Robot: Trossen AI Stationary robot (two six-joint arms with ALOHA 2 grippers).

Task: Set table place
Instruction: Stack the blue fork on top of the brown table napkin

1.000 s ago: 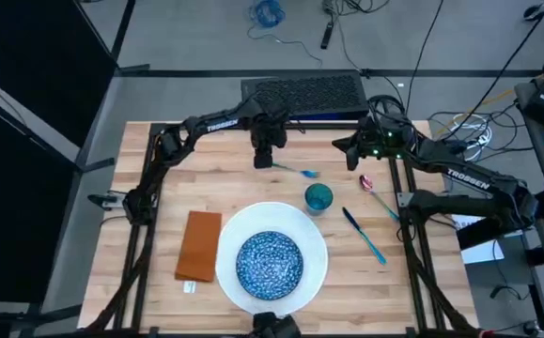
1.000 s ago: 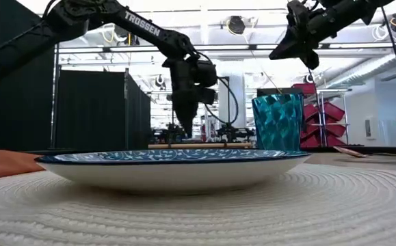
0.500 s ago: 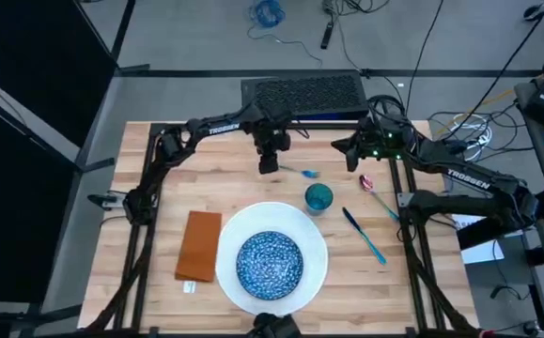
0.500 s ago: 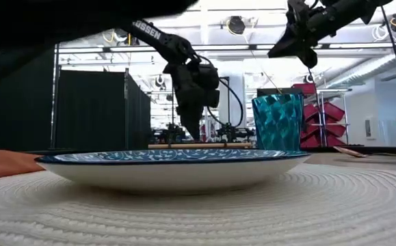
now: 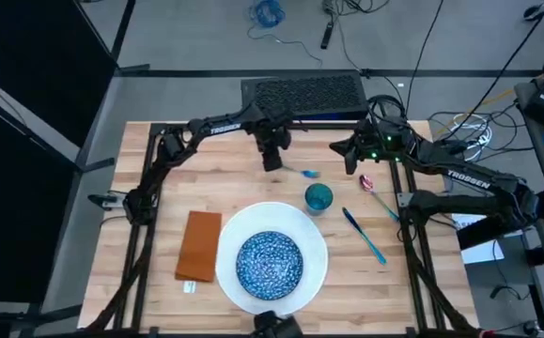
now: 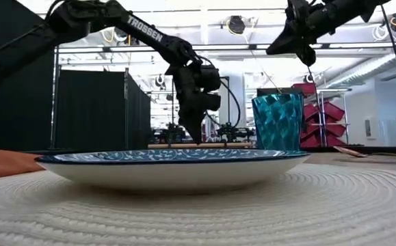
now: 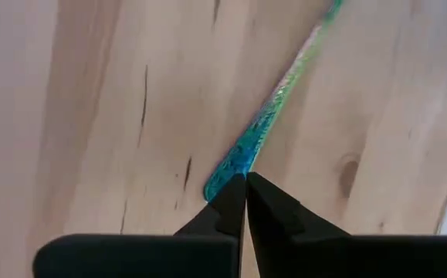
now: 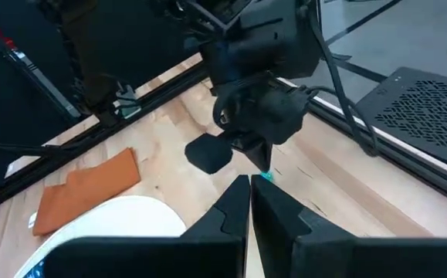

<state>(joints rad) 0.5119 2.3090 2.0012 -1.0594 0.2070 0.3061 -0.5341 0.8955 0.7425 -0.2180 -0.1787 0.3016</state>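
Nearest the front edge of the table (image 5: pixel 159 141), the blue speckled plate (image 5: pixel 270 261) sits in the middle of the large white placemat (image 5: pixel 316 246), and the orange-brown napkin (image 5: pixel 198 245) lies flat just beside the placemat on the left arm's side. Past the placemat's far right edge stands the small teal cup (image 5: pixel 318 197); in the low view the cup (image 6: pixel 278 121) rises behind the plate's rim (image 6: pixel 174 156). To the right of the cup a teal-blue knife (image 5: pixel 364 235) lies slanted on the wood, and beyond it a spoon (image 5: pixel 377 194) with a reddish bowl end lies at a similar slant, near but apart from the knife. Farther back, just behind the cup, a slim teal-blue fork (image 5: pixel 300 171) lies on the table, and the left gripper (image 5: pixel 272 161) points down at its handle end. In the left wrist view the left gripper (image 7: pixel 245 188) has its fingers pressed together with no gap, their tips touching the end of the fork's handle (image 7: pixel 242 154); whether they actually pinch it cannot be told. The right gripper (image 5: pixel 339 148) hangs above the far right part of the table, well off the wood, its fingers closed together on nothing in the right wrist view (image 8: pixel 249 189)
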